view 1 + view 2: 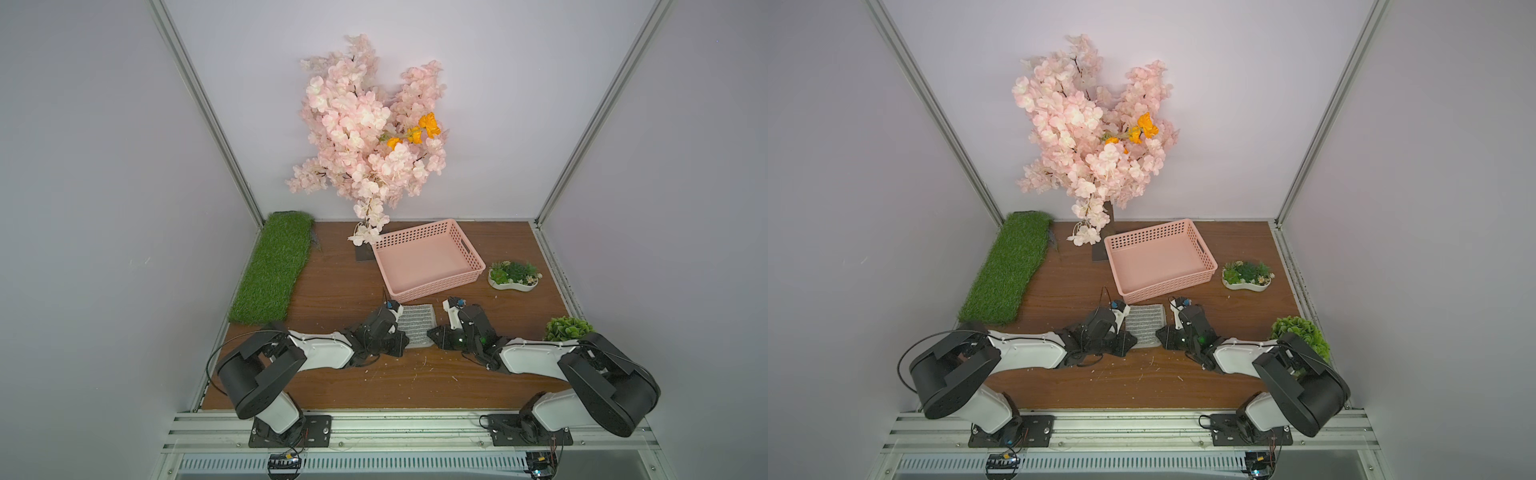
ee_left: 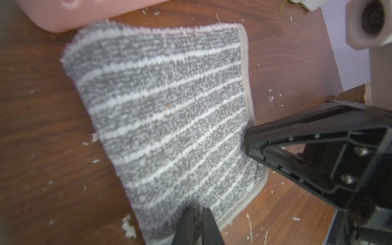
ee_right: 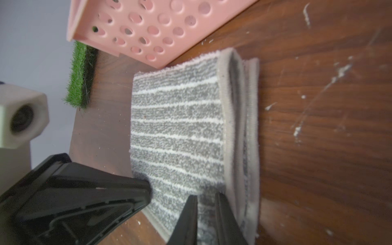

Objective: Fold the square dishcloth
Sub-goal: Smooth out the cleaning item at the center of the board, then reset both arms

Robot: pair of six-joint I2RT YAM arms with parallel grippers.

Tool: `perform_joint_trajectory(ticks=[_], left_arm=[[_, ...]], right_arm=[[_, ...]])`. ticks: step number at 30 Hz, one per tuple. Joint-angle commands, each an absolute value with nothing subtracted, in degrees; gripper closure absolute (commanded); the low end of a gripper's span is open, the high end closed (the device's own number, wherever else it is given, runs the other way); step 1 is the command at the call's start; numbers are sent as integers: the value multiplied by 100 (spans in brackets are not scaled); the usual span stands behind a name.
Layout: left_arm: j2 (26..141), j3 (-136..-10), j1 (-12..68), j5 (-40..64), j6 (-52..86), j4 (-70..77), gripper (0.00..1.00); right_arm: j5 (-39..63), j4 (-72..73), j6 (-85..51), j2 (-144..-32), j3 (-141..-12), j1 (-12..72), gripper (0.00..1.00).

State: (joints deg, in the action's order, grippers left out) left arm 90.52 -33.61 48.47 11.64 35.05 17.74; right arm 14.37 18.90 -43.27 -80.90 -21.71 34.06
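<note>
The square dishcloth (image 1: 415, 325) (image 1: 1144, 323), grey with thin whitish stripes, lies folded into a rough square on the brown table, just in front of the pink basket. In the right wrist view the dishcloth (image 3: 178, 127) shows stacked trimmed edges along one side. My left gripper (image 1: 402, 340) (image 2: 198, 210) sits at the cloth's near left corner, its jaws pinched on the fabric. My right gripper (image 1: 433, 334) (image 3: 205, 198) is at the near right corner, with cloth between its nearly closed jaws. Both arms reach in low from the front.
The pink basket (image 1: 440, 286) stands directly behind the cloth. A grass mat (image 1: 274, 270) lies at the left, and a blossom tree (image 1: 365, 124) rises at the back. At the right sit a succulent dish (image 1: 514, 276) and a green plant (image 1: 567, 328). White crumbs dot the table.
</note>
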Motion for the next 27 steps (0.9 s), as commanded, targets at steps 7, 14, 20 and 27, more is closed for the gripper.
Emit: perform_joint_trajectory(ticks=[7, 14, 20, 27], left_arm=[[8325, -3451, 4935, 911, 3564, 1358, 63], [7364, -3683, 4752, -11, 3406, 634, 22], [6667, -3542, 4174, -1052, 3407, 259, 1], [6253, -3182, 2824, -1537, 3067, 435, 1]], right_arm=[[720, 908, -4012, -7267, -2223, 3349, 79], [-434, 174, -3676, -6566, -2688, 3293, 64], [-1327, 124, -3378, -6130, -2862, 2943, 39], [-2223, 396, -3011, -5957, -2970, 2206, 14]])
